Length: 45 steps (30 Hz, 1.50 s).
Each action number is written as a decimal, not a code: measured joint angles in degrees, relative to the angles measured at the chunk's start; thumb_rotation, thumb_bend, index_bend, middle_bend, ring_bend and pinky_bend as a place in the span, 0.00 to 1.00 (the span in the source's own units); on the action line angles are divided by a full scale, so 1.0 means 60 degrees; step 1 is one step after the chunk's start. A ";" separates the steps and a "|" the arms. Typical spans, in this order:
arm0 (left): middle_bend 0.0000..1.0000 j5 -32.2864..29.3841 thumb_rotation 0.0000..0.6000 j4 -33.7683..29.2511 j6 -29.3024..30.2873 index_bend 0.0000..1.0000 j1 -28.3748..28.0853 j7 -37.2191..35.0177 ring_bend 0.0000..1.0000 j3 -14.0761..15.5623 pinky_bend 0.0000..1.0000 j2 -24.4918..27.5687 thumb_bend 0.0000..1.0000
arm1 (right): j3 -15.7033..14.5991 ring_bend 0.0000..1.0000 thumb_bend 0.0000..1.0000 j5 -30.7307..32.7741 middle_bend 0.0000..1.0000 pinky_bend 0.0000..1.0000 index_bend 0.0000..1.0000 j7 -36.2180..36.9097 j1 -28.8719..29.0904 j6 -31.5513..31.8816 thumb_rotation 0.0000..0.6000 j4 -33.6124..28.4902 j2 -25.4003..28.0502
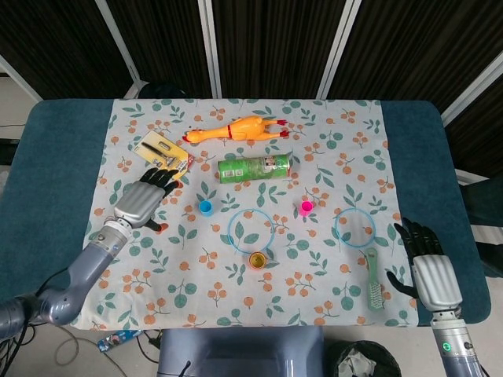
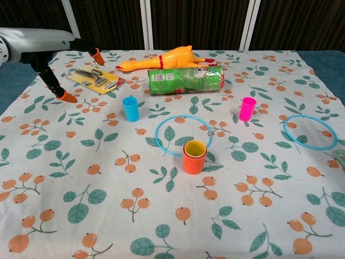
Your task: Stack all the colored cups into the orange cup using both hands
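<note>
Green can [image 2: 186, 79], label unreadable.

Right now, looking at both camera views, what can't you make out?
- Right robot hand: outside the chest view's frame; seen only in the head view.
- Green comb: chest view's right edge cuts off all but a sliver.
- Yellow cup nested in the orange cup: its lower part is hidden by the orange wall.
- Green can label: too small to read.
</note>
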 measured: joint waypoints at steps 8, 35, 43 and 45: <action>0.00 -0.0610 1.00 0.0270 0.0301 0.24 -0.0468 0.0628 0.00 0.0101 0.00 -0.0708 0.19 | 0.0302 0.02 0.32 0.0115 0.02 0.09 0.05 0.0276 -0.0234 -0.0089 1.00 0.0279 -0.0180; 0.01 -0.2043 1.00 0.2261 0.0669 0.35 -0.1788 0.1769 0.00 0.0272 0.00 -0.2887 0.23 | 0.0684 0.02 0.32 0.0119 0.02 0.09 0.05 0.0136 -0.0461 -0.0626 1.00 0.0216 -0.0264; 0.01 -0.1959 1.00 0.2616 0.0839 0.36 -0.1959 0.1981 0.00 0.0378 0.00 -0.3289 0.23 | 0.0779 0.02 0.32 0.0168 0.02 0.09 0.05 0.0109 -0.0502 -0.0766 1.00 0.0253 -0.0289; 0.01 -0.1992 1.00 0.2680 0.0844 0.37 -0.1990 0.2023 0.00 0.0386 0.00 -0.3352 0.23 | 0.0805 0.02 0.32 0.0168 0.02 0.09 0.05 0.0115 -0.0520 -0.0771 1.00 0.0236 -0.0284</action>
